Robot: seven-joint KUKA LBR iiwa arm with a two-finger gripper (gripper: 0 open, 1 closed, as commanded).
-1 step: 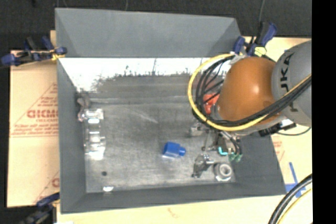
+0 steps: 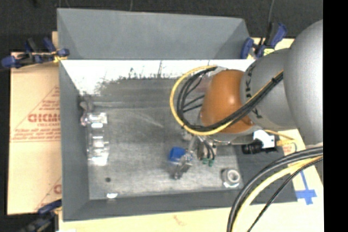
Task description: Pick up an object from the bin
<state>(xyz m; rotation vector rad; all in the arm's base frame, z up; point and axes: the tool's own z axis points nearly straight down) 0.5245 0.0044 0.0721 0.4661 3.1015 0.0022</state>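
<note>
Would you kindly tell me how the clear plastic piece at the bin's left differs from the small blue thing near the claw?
The clear plastic piece is see-through; the blue thing is solid-coloured. The clear plastic piece is larger and longer, the blue thing small and compact. The clear plastic piece lies far from the claw, the blue thing right beside it. Both rest on the floor of the bin.

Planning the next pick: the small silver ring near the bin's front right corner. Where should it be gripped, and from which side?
Pinch the silver ring across its outer rim, coming straight down from above. It seems to lie flat on the bin floor, hole up, apart from the other things, so both sides look free.
</note>
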